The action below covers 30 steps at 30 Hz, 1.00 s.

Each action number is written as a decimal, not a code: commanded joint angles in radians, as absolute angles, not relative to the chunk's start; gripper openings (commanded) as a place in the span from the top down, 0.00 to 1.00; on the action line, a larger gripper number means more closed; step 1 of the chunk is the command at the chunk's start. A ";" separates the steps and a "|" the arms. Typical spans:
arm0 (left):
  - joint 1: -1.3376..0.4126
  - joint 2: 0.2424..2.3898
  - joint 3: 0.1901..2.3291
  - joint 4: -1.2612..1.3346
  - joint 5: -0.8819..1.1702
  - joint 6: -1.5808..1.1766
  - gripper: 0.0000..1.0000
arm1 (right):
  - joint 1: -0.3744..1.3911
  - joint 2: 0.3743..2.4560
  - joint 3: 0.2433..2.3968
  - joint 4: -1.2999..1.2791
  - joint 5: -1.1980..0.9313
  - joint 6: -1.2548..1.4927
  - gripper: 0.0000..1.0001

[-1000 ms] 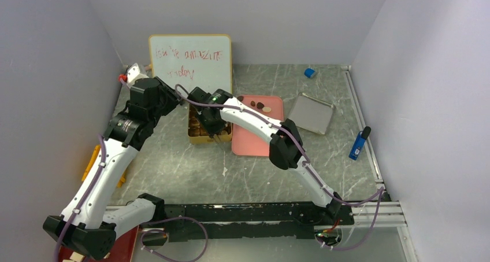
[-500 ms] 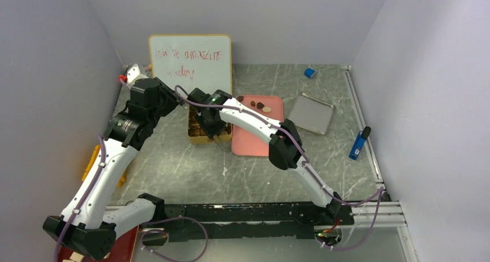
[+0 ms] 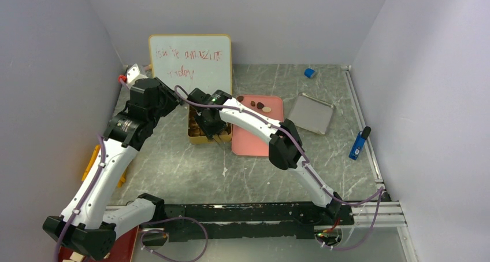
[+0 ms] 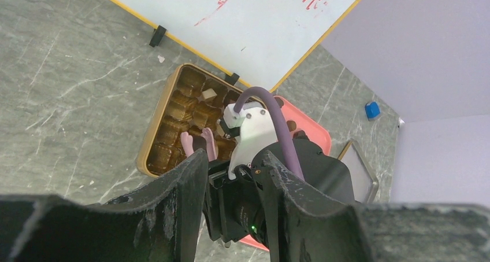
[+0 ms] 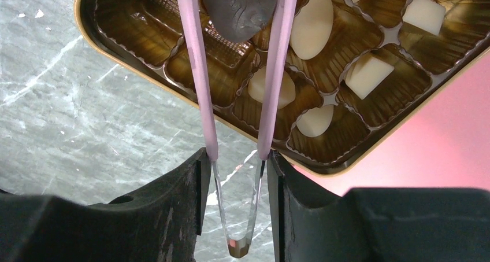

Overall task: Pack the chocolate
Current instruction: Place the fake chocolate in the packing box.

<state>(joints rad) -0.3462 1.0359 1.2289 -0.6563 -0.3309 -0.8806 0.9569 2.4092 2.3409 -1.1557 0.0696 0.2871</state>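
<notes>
A gold box (image 3: 199, 140) of ribbed cups (image 5: 130, 19) sits left of a pink tray (image 3: 257, 135). My right gripper (image 5: 237, 155) is shut on pink tongs (image 5: 196, 71), hovering over the box (image 4: 151, 140). A dark chocolate (image 5: 240, 10) sits between the tong arms above a cup. Pale oval chocolates (image 5: 312, 25) lie in nearby cups, and pale blocky chunks (image 5: 367, 74) fill others. A few chocolates (image 3: 261, 106) rest on the pink tray. My left gripper (image 4: 234, 158) hangs open above the right wrist, holding nothing.
A whiteboard (image 3: 190, 56) leans on the back wall behind the box. A metal lid (image 3: 311, 113) lies right of the pink tray (image 5: 439, 135). A small blue block (image 3: 310, 73) and a blue lighter-like item (image 3: 358, 145) are at the right, a yellow object (image 3: 91, 161) at the left.
My right gripper's jaws have widened a little around the tongs. Both arms have barely moved.
</notes>
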 commanded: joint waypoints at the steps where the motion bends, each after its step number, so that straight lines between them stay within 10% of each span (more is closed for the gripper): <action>1: -0.342 1.008 1.249 -0.640 -0.340 -0.887 0.55 | 0.955 2.379 2.336 -1.129 0.079 0.279 0.57; 30: -0.342 1.024 1.223 -0.599 -0.331 -0.878 0.54 | 0.919 2.363 2.330 -1.068 0.122 0.261 0.59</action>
<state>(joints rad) -0.3462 1.0248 1.2285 -0.6476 -0.3305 -0.8803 0.9325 2.4092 2.3272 -1.0931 0.1066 0.2771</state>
